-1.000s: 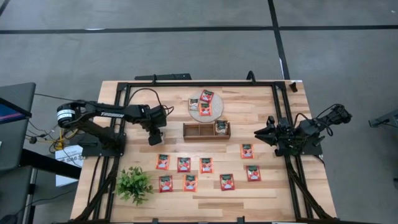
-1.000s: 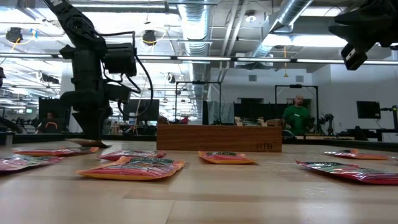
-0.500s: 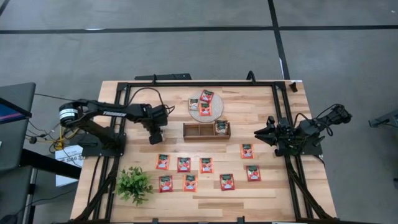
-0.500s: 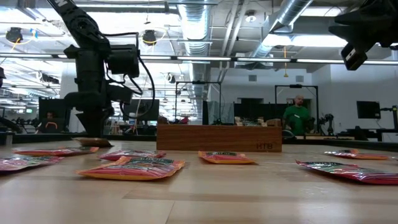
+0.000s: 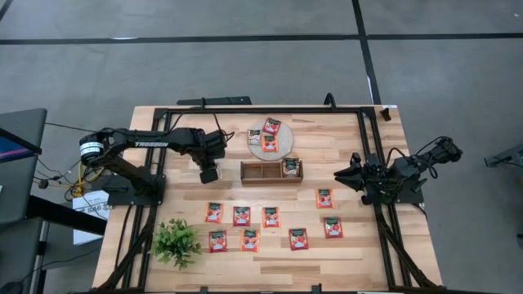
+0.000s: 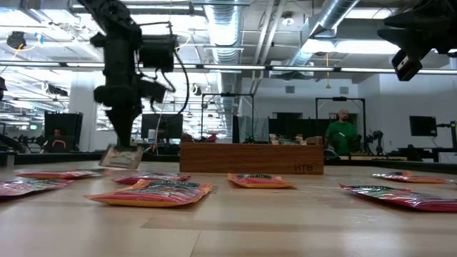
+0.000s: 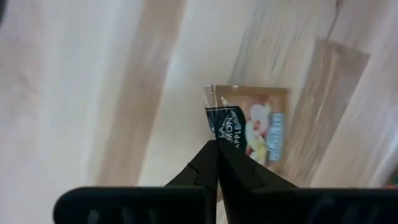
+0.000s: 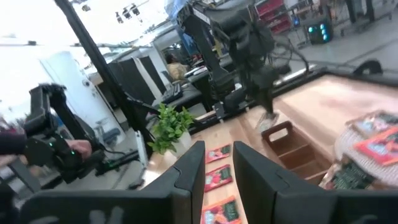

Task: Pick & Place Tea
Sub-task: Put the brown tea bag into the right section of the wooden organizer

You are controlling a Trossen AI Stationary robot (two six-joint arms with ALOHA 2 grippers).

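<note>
Progress: I count the job as partly done, with most sachets not yet moved.
Left end effector [image 5: 209, 174]: closed on one pale sachet [image 7: 255, 127], pinched at its edge; in my low view it hangs clear of the tabletop [image 5: 343, 245].
Held sachet, place: directly under the left fingertips, just short of the wooden tray [image 5: 271, 171], which lies toward the middle from that end effector.
Tray contents: one sachet [image 5: 289, 167] in the compartment farthest from the left end effector; the other two compartments look bare to me.
Woven mat [image 5: 270, 139]: just past the tray; three sachets [image 5: 271, 126] rest on it, two red-orange and one dark-topped.
Loose tea: eight red-orange sachets [image 5: 270, 216] flat on the tabletop, all on the near side of the tray from the left end effector, spreading toward the right arm.
Right end effector [image 5: 343, 175]: parked at the far side of the tabletop, fingers slightly apart, holding nothing I can see.
Plant [image 5: 176, 242]: near corner, untouched.
Remaining, my estimate: set down the held sachet, then fetch the eight.
</note>
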